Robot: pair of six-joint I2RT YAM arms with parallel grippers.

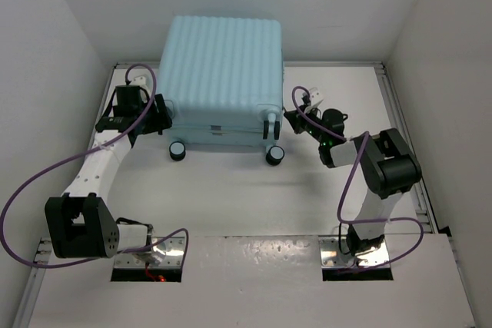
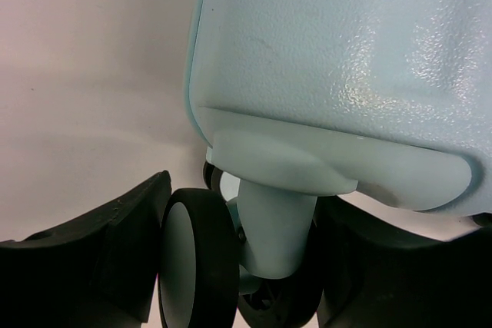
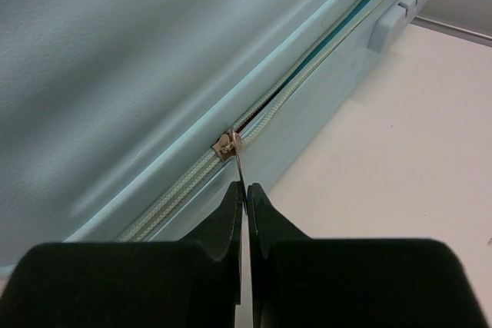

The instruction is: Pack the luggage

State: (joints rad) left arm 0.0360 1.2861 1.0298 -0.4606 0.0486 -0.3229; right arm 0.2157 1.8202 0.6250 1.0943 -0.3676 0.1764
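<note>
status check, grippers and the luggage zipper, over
Right gripper shut on zipper pull. Left gripper open astride a caster wheel, bracing the luggage. Zipper partly open ahead of the slider. Nothing in the way.

Left claw (image 2: 238, 266) gapes wide, arm stretched forward; right claw (image 3: 246, 197) is pinched tight, elbow bent.

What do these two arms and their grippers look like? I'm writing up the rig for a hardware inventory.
Both arms have white link segments joined by chunky black joint housings, on shiny metal base plates. A purple cable loops loosely along each arm. The left gripper and right gripper are black, with thick matte black fingers that taper toward the tips. A small green light glows near the right wrist. No readable markings show.
</note>
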